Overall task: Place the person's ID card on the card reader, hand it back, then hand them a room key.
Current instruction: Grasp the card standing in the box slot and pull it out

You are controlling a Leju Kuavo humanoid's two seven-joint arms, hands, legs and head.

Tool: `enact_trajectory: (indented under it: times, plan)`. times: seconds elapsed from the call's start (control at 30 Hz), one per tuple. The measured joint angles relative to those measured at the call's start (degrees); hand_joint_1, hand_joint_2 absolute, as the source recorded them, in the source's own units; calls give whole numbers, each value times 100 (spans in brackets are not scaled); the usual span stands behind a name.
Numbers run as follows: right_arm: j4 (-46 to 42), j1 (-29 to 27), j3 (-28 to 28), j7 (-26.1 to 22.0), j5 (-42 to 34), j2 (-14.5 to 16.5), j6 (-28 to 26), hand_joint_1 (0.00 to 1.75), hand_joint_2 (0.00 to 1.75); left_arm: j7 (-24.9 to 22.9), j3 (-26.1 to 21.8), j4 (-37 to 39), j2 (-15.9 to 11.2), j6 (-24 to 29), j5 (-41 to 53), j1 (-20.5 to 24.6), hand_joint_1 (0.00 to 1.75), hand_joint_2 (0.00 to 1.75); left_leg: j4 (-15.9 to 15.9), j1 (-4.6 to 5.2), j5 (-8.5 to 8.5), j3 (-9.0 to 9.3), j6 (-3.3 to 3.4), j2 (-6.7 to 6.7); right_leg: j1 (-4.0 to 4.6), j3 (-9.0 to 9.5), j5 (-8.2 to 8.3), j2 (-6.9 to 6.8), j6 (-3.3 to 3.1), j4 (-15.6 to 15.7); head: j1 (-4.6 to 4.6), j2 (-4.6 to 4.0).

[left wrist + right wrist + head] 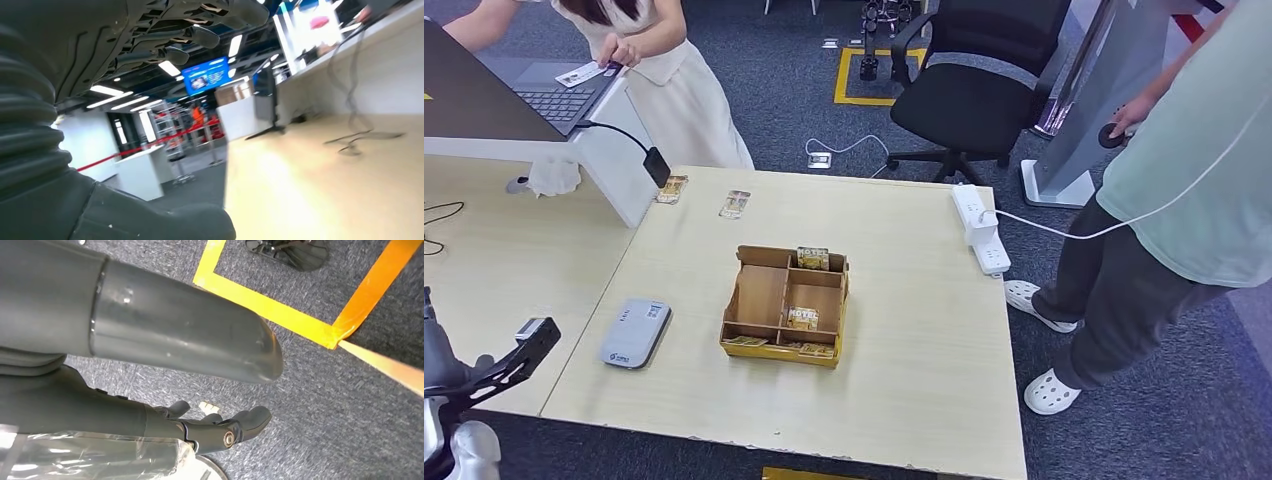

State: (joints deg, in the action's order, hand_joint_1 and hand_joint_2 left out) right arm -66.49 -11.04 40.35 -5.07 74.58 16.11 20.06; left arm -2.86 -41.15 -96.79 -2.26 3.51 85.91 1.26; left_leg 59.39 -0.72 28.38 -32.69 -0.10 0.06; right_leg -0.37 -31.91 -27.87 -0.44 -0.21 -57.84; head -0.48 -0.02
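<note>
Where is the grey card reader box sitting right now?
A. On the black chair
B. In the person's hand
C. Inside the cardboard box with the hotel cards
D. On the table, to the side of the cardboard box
D: the grey card reader lies flat on the light wooden table, apart from the cardboard tray that holds the hotel cards.

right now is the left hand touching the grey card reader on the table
Apart. In the head view the left hand hovers at the table's left edge, with bare tabletop plainly showing between its fingers and the card reader.
</note>
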Motion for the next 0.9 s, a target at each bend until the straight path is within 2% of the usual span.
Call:
enact_trajectory:
  times: [0.13, 0.33, 0.63, 0.73, 0.8, 0.9]
  plan:
    - [-115, -38, 31, 142, -207, 2, 0, 0, 0, 43, -334, -152, 106, -144, 15, -297, 0, 175, 0, 0, 2, 0, -3, 6, 0, -5, 0, 9, 0, 0, 1, 0]
    - [-291, -122, 63, 329, -492, 15, 8, 0, 0, 260, -1001, -391, 420, -416, 48, -669, 0, 175, 0, 0, 4, -3, -5, 10, 0, -9, -1, 10, 0, 2, 0, 0]
    - [-548, -361, 74, 583, -845, 75, -27, 0, 0, -103, -1581, -625, 844, -793, 49, -1227, 0, 175, 0, 0, 8, -5, -8, 10, 0, -11, -3, 10, 1, 2, 0, 0]
    - [-612, -392, 62, 700, -939, 86, -27, 0, 0, -410, -1635, -662, 960, -1051, 49, -1354, 0, 175, 0, 0, 9, -3, -7, 10, -1, -11, -3, 10, 0, 3, -3, 0]
    - [-669, -442, 27, 836, -1039, 91, -31, 0, 0, -584, -1669, -672, 1147, -1309, 48, -1368, 0, 175, 0, 1, 9, -3, -7, 6, -1, -12, -4, 5, 1, 3, -5, 0]
    - [-768, -508, -75, 1046, -1198, 94, -32, 0, 0, -888, -1798, -648, 1569, -1758, -169, -1274, 0, 175, 0, 2, 10, -4, -5, 0, -1, -11, -3, -1, 2, 4, -3, 0]
